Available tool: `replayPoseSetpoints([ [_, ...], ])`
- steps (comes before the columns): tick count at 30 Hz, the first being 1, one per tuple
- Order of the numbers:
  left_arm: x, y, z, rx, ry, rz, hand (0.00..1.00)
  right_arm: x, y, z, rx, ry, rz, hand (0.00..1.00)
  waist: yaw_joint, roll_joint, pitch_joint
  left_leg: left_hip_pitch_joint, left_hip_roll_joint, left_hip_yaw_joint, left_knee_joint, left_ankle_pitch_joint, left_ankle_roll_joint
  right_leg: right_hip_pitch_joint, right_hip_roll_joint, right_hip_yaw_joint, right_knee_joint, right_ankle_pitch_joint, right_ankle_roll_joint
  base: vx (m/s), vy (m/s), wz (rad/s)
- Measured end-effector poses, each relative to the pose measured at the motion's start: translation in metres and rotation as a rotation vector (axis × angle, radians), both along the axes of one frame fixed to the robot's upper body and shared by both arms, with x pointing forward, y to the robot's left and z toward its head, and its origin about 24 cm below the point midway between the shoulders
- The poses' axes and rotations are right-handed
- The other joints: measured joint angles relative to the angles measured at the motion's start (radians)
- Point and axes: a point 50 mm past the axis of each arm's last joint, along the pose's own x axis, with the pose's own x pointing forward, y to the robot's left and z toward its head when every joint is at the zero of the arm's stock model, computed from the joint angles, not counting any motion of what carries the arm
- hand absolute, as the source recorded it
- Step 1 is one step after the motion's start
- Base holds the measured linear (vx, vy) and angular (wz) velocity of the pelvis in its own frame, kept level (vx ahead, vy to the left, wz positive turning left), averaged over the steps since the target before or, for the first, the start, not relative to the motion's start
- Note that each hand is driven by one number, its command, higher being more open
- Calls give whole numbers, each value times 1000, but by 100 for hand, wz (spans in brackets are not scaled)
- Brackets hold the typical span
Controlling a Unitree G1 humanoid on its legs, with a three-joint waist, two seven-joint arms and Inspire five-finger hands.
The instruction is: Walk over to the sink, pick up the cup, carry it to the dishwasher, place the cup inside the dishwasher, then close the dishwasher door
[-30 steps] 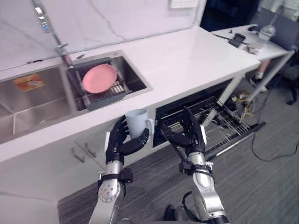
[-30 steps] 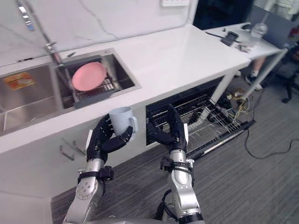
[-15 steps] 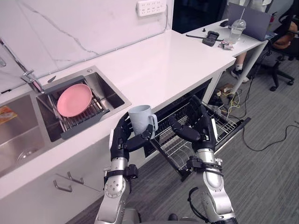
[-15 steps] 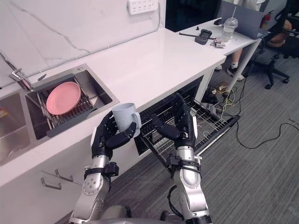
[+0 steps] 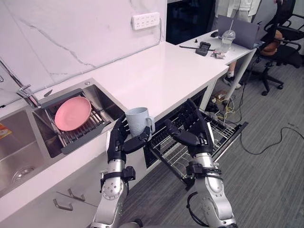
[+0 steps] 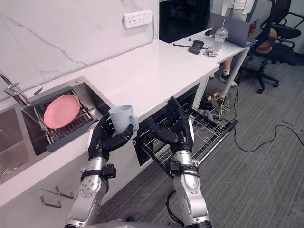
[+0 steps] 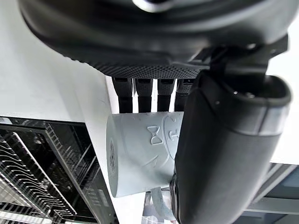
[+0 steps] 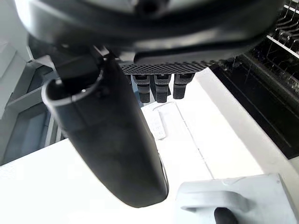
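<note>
left arm [image 5: 112, 192]: forearm reaching forward, about level, wrist straight | left hand [image 5: 117, 142]: raised, fingers and thumb curled round a cup [image 5: 138, 120], gripping it from the side | right arm [image 5: 213, 199]: forearm reaching forward, about level, beside the left | right hand [image 5: 195, 135]: empty, fingers straight and spread, palm turned toward the left hand, near but not touching

My eyes look down on my left hand [image 5: 117, 142] and right hand [image 5: 197, 136]; close wrist cameras behind them share the cup [image 7: 140, 156].
</note>
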Motion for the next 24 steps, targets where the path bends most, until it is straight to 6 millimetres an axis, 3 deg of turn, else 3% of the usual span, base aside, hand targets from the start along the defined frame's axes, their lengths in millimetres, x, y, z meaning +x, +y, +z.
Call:
replayPoseSetpoints([
  [12, 6, -4, 8, -4, -38, -9, 30, -4, 18, 0, -24, -16, 126, 90, 2, -15, -22, 10, -3, 17, -16, 3, -1, 6, 4, 18, -18, 13, 7, 9, -2, -5],
  [24, 5, -31, 11, 24, -57, -148, 30, -3, 31, -3, -34, -3, 185, 90, 0, -15, -46, 8, -7, 24, -38, 8, 3, -4, 3, 22, -28, 13, 9, -1, 2, -1],
])
